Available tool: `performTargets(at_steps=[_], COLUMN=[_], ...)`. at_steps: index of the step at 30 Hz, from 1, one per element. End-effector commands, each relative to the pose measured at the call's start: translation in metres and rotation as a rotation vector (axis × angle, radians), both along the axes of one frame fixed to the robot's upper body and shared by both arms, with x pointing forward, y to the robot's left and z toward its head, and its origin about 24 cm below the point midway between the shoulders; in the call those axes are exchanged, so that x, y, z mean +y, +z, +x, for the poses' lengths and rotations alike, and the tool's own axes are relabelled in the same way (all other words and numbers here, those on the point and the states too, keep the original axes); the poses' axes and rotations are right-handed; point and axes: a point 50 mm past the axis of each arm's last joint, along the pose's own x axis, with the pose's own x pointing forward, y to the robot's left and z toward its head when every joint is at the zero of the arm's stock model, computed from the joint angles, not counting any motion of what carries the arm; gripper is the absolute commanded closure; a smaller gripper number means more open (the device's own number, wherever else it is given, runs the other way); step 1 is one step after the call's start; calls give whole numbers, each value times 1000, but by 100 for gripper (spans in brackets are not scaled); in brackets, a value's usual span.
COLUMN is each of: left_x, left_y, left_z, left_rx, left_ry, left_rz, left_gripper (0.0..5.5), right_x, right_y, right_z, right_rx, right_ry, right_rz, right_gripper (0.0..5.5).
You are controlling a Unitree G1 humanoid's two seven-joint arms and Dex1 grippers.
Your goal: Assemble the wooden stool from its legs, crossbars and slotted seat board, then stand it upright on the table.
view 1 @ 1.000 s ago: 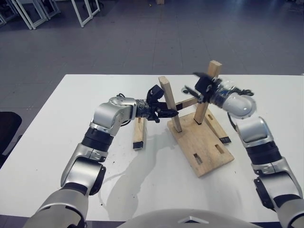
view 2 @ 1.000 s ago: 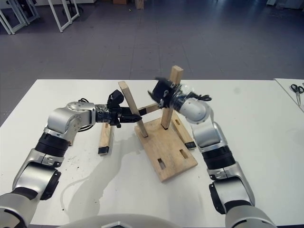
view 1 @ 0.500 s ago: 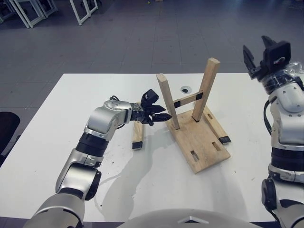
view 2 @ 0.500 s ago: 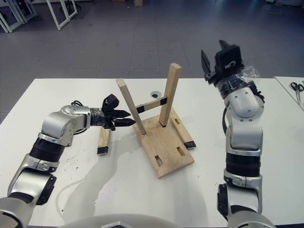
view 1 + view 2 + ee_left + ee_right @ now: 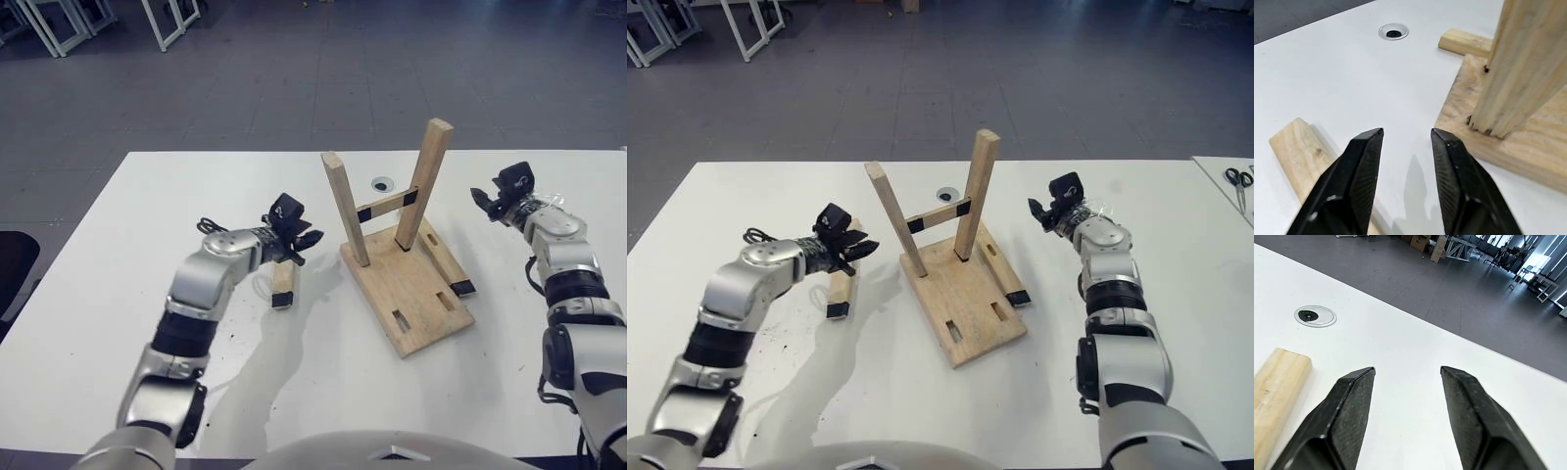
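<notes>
Head view: the seat board (image 5: 416,299) lies flat on the table (image 5: 98,294) between the two claws, with two legs (image 5: 423,181) and a crossbar (image 5: 385,206) standing in it. The left claw (image 5: 302,241) hovers near a loose leg (image 5: 285,281). The right claw (image 5: 483,199) hangs apart from the seat board.

Left wrist view: the left claw is moderately parted and holds nothing.

Right wrist view: the right claw is also parted and empty, with a cable grommet (image 5: 1315,316) beyond it.

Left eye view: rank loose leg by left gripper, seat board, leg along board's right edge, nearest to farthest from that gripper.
1. Loose leg, lying right by the left gripper.
2. Seat board, to the gripper's right.
3. Second loose leg, along the board's far right edge.
</notes>
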Motion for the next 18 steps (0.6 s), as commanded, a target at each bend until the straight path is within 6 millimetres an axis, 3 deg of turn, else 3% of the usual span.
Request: performTargets(at_steps=[1, 4, 7, 10, 14, 18], left_x=[-11, -8, -14, -42, -83, -92], left_y=[2, 7, 12, 21, 48, 54], left_z=[-21, -22, -18, -15, -13, -12], left_rx=[-31, -63, -76, -81, -125, -139], left_ry=[200, 369, 426, 364, 280, 280], left_rz=[-53, -44, -61, -116, -210, -225], left_gripper=[433, 433, 487, 537, 537, 537], right_x=[18, 43, 63, 88, 131, 138], right_y=[1, 9, 13, 15, 31, 27], right_z=[5, 13, 18, 15, -1, -16], right_rx=[7, -8, -2, 6, 0, 49], right_ry=[-12, 11, 27, 91, 186, 180], right_rz=[139, 157, 155, 188, 326, 373], right_gripper=[304, 304, 304, 304, 304, 304])
